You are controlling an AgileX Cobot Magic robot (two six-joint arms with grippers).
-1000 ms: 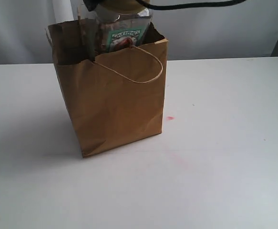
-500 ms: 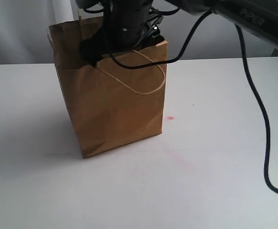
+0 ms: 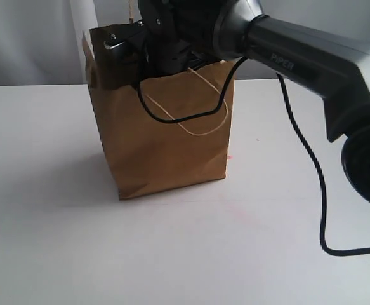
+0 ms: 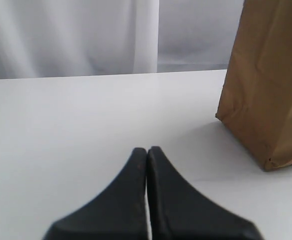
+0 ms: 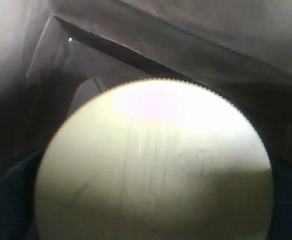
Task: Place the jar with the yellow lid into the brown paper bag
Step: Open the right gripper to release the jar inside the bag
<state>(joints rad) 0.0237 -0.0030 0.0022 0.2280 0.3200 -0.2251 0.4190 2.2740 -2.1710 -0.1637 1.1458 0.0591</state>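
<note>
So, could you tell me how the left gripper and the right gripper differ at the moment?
The left gripper is shut and empty; the right gripper grips the yellow-lidded jar by its lid. The left gripper is over the table beside the brown paper bag; the right gripper reaches down inside it. Both have dark fingers.

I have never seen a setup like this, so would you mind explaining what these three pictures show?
It is a robot with two arms, each ending in a two-fingered gripper. The wide picture is from a camera off the arms: the right arm reaches into the brown paper bag standing on the white table. The other two come from wrist cameras. The left gripper, shut and empty, hovers over the table near the bag. The right gripper, inside the bag, appears to grip the yellow-lidded jar by its lid.
</note>
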